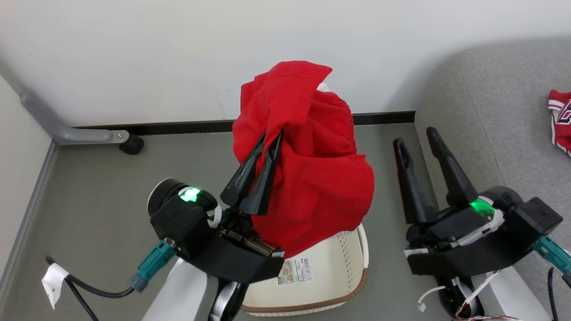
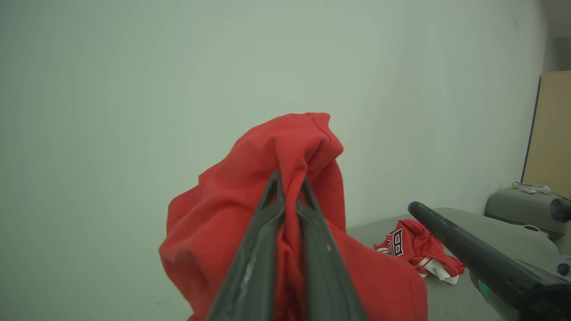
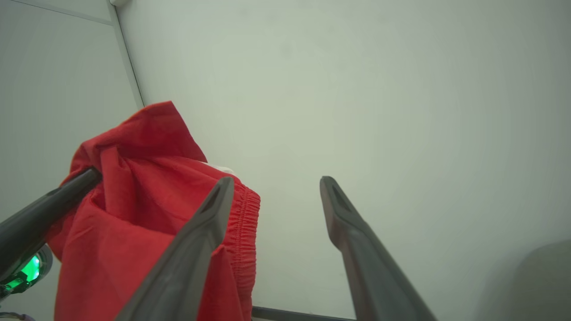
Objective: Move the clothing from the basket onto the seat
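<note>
Left gripper (image 2: 291, 179) clamps garment (image 2: 214, 232); basket (image 1: 348, 267) below.

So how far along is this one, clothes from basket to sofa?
Done: the jersey lies on the sofa. In hand: the left tool is shut on the plain red garment, held above the basket; the right tool is open and empty. Left: carry that garment to the sofa. The garment hides much of the basket, so more may be inside.
</note>
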### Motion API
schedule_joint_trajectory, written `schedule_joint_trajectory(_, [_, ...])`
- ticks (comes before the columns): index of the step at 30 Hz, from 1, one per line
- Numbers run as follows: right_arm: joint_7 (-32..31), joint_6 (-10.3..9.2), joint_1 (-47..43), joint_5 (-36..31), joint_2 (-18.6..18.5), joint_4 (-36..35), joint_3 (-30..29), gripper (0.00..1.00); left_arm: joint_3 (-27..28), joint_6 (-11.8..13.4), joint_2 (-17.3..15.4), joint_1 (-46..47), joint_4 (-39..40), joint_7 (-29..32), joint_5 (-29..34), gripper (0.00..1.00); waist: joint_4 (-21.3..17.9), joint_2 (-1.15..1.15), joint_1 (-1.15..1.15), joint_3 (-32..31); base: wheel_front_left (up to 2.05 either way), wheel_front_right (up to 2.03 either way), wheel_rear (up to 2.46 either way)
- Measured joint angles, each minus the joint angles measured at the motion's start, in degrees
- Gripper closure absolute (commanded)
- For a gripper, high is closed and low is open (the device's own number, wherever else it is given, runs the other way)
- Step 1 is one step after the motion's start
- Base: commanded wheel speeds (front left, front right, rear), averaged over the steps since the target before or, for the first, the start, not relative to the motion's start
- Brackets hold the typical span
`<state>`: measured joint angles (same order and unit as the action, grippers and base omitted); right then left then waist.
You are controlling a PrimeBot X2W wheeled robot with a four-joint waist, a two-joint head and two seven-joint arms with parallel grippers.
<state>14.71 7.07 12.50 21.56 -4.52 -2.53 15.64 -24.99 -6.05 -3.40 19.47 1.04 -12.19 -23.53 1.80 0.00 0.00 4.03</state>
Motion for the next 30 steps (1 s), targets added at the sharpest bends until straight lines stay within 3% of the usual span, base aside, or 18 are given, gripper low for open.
schedule_joint_trajectory(8, [0.0,0.0,2.8,4.5,-4.7,-2.8,9.9,0.0,-0.1,0.0,0.0,0.1,-0.3,0.1,-0.1,1.0,0.3,0.0,0.0,0.9,0.0,0.0,0.0])
schedule_joint_trajectory(17, [0.0,0.0,5.2,7.8,-10.1,2.8,19.5,0.0,-1.2,0.0,0.1,1.4,-0.3,0.1,-0.1,1.0,1.3,0.0,0.0,1.7,0.0,0.0,0.0])
schedule_joint_trajectory(30, [0.0,0.0,9.4,11.2,-12.0,9.9,22.0,0.0,-2.9,0.0,0.2,2.4,0.3,0.0,-0.2,1.0,3.2,0.0,0.0,2.2,0.0,0.0,0.0])
